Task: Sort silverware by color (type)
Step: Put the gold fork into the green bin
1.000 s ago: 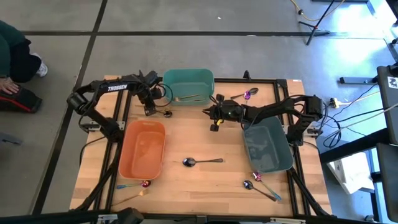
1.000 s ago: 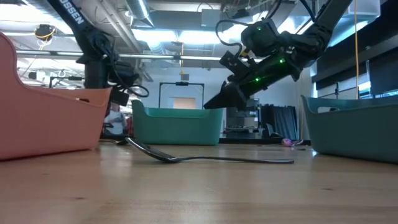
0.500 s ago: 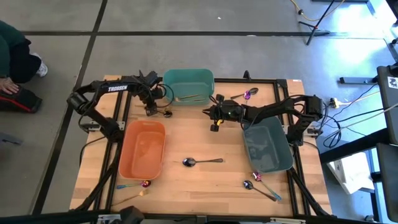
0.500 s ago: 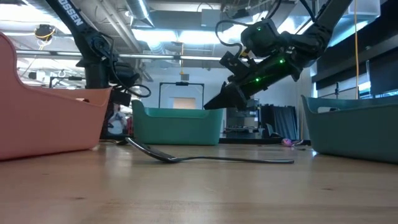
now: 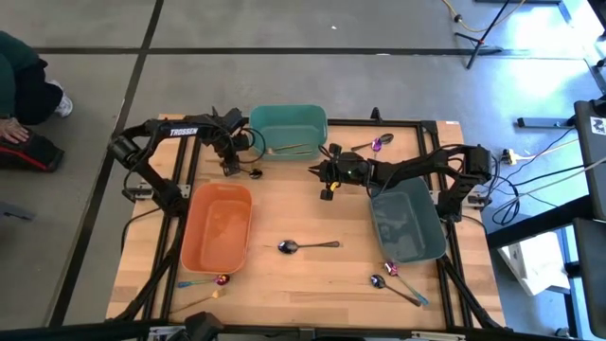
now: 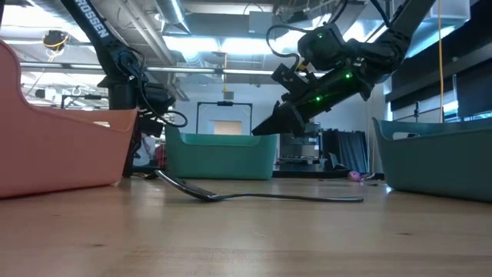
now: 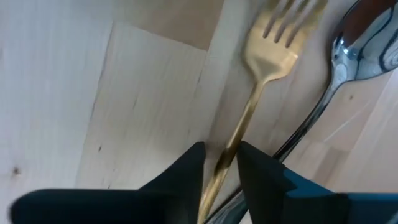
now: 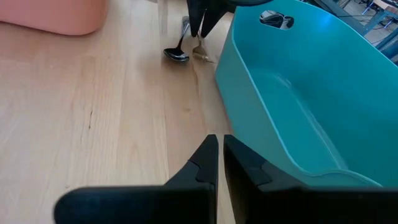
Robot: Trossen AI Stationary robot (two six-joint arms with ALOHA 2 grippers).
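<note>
A gold fork (image 7: 272, 46) lies flat on the wooden table beside a dark silver spoon (image 7: 356, 38), between the orange bin (image 5: 217, 225) and the teal bin (image 5: 287, 130). My left gripper (image 7: 221, 155) points down over them, and its fingers stand narrowly open on either side of the fork's handle. In the right wrist view the fork (image 8: 202, 55) and the spoon (image 8: 176, 55) lie below that gripper. My right gripper (image 8: 217, 155) hangs shut and empty above the table's middle (image 5: 317, 171). My left gripper comes from above, its fingers across the gold fork's handle (image 7: 231, 144). The handle lies close against one finger (image 7: 249, 158), and a gap shows at the other. I cannot tell whether the gripper touches it. The fork lies flat on the table.
A dark spoon (image 5: 308, 246) lies mid-table. Purple pieces lie at the far right (image 5: 377, 143), near the grey-blue bin's (image 5: 407, 220) near end (image 5: 398, 277) and by the orange bin's near end (image 5: 208, 281). A gold piece (image 5: 289, 149) is in the teal bin.
</note>
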